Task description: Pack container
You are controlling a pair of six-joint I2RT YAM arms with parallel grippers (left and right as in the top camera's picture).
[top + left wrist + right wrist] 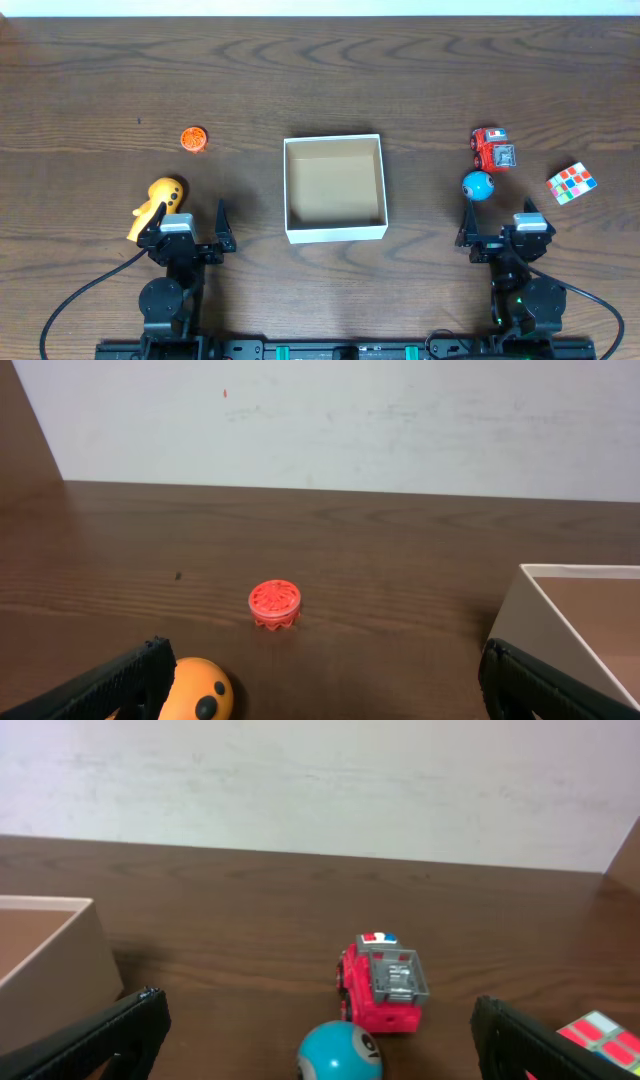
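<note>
The container (pixel 334 232) is a shallow square white-walled box with a brown floor, empty, at the table's middle; its corner shows in the left wrist view (pixel 560 610) and the right wrist view (pixel 60 955). An orange animal toy (pixel 160 200) (pixel 200 690) lies by my left gripper's (pixel 190 222) (pixel 320 685) left finger. An orange-red ridged disc (pixel 194 139) (pixel 274 605) lies farther back. A blue ball (pixel 478 185) (pixel 340 1053), a red toy truck (pixel 492 148) (pixel 384 985) and a colour cube (pixel 571 183) (pixel 600 1038) lie ahead of my right gripper (pixel 499 222) (pixel 320 1040). Both grippers are open and empty.
The dark wooden table (pixel 320 80) runs to a white wall at the back. Black cables (pixel 70 300) trail from both grippers to the front edge.
</note>
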